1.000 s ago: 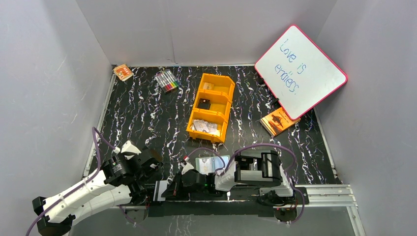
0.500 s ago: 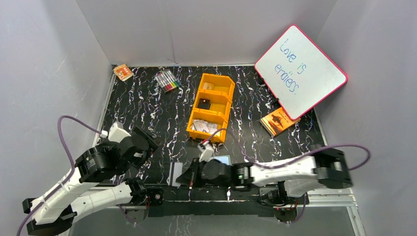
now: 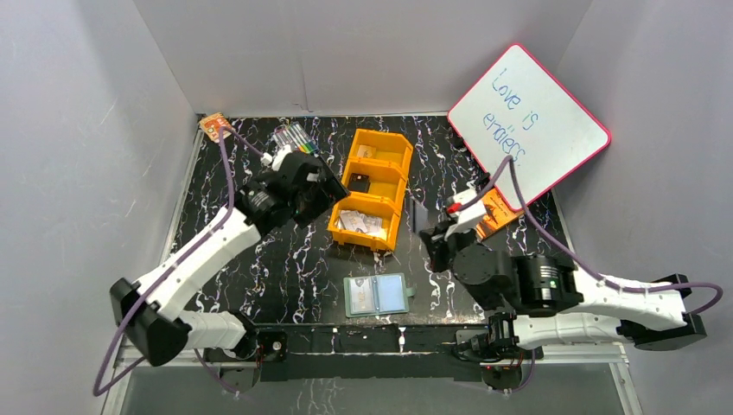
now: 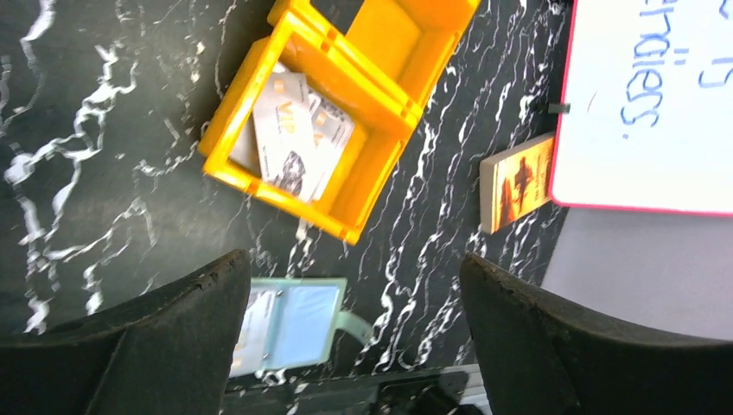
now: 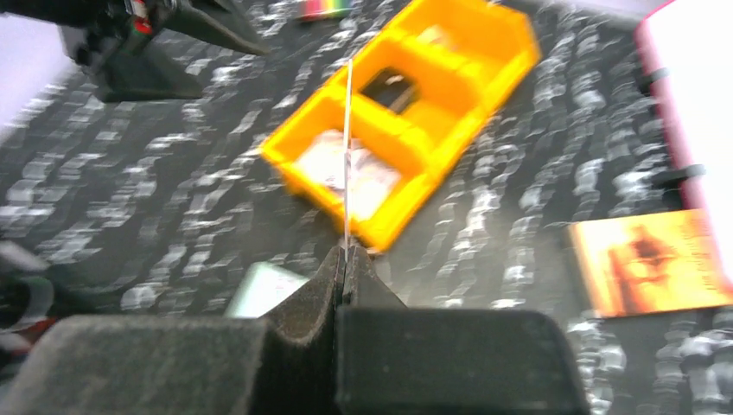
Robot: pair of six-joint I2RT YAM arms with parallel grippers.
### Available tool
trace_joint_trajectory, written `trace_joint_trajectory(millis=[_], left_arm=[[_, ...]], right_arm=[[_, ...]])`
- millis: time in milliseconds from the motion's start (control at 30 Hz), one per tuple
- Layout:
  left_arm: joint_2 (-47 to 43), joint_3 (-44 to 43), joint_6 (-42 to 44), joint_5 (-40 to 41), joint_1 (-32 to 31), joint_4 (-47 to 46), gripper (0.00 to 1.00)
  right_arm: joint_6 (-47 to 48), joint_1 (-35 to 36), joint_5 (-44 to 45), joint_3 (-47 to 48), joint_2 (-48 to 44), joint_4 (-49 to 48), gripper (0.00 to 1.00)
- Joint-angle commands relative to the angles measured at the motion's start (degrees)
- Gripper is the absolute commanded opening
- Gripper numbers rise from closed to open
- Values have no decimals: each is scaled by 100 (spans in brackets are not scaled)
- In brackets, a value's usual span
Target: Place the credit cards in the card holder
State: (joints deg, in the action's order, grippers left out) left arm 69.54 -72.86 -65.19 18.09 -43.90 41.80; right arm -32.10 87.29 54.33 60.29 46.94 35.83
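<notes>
The right tool (image 5: 341, 259) is clenched on one card (image 5: 347, 147). In the right wrist view the card is seen edge-on as a thin pale line, standing straight out from between the closed fingertips and pointing toward the orange tray (image 5: 406, 220). Its faces cannot be made out.

The left tool (image 4: 354, 264) is released, its jaws spread wide with nothing between them. It hangs above the tabletop (image 3: 259, 251), just to the left of the tray, and looks down on the tray's near end.

The rest of the cards (image 4: 298, 138) lie flat in a loose, overlapping pile in the tray's nearest compartment, faces up, with their long axes roughly along the tray's length. The tray has three compartments in a row. It runs from near to far and is tilted a little to the right. A small black item (image 3: 359, 183) sits in the middle compartment.

The card holder (image 3: 376, 295) lies flat and open on the tabletop near the front edge, just in front of the tray and apart from it. Its pale inner side faces up, its long axis runs left to right, and its strap sticks out on the right.

Farther out, a red-framed whiteboard (image 3: 527, 125) leans at the right over an orange book (image 3: 497, 212). A bundle of markers (image 3: 294, 140) and a small orange box (image 3: 214, 126) lie by the back wall.
</notes>
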Motion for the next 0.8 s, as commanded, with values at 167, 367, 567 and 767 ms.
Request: trace_joint_trajectory(millis=[167,367,567,767], left_arm=[[-703,1059,-366,-2180,683,-2278,89],[-1843,1449,-170,-1891,690,-1640,92],[-2549,2164,322,-2811,690,-2321,92],[-2344,1920,830,-3530,692,-2118,91]], right_arm=[[7441,7,1297,-1721,-509,-5183,0],[9948,-8,406,-2329,-264,-7119,0],[10943,-218,-953,-2739,-438,-7385,0],[10788,-227,-1449,-2587,-476,-6614,0]])
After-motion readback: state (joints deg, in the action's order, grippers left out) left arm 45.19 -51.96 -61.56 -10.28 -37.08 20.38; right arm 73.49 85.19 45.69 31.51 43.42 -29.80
